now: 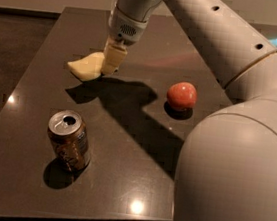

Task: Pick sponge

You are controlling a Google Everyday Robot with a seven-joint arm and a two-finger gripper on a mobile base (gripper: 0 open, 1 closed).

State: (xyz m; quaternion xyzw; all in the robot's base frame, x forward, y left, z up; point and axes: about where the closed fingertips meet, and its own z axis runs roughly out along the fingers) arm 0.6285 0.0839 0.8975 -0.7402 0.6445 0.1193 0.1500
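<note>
At the far-left side of the bench (120, 181), the sponge (85, 65) sits right at the tip of the end effector (111, 61). It is a pale yellow pad with soft, curved edges, and its right end is tucked against the cream fingers (112, 58), with the rest sticking out to the left of the end effector. The end effector is clamped on that right end of the sponge, pointing down at a slant from above. The sponge looks tilted, its free end hanging a touch lower, and a dark shadow (82, 93) lies on the bench just below it and apart from it, so the pad seems to be clear of the surface.

Above the fingers comes the grey wrist housing with its dotted grille, and from there the big pale arm (199, 24) sweeps up and away to the right of the end effector. The arm's shadow runs across the dark glossy bench, from under the end effector off to the right and toward the camera.

To the right of the end effector, and a bit closer to the camera, a red apple (181, 95) rests on the bench, well apart from the sponge. Closer still to the camera, slightly left of the end effector, a drink can (69, 141) stands tilted in view, opened top showing, well apart from both. The robot's rounded body (235, 185) fills the near right corner.
</note>
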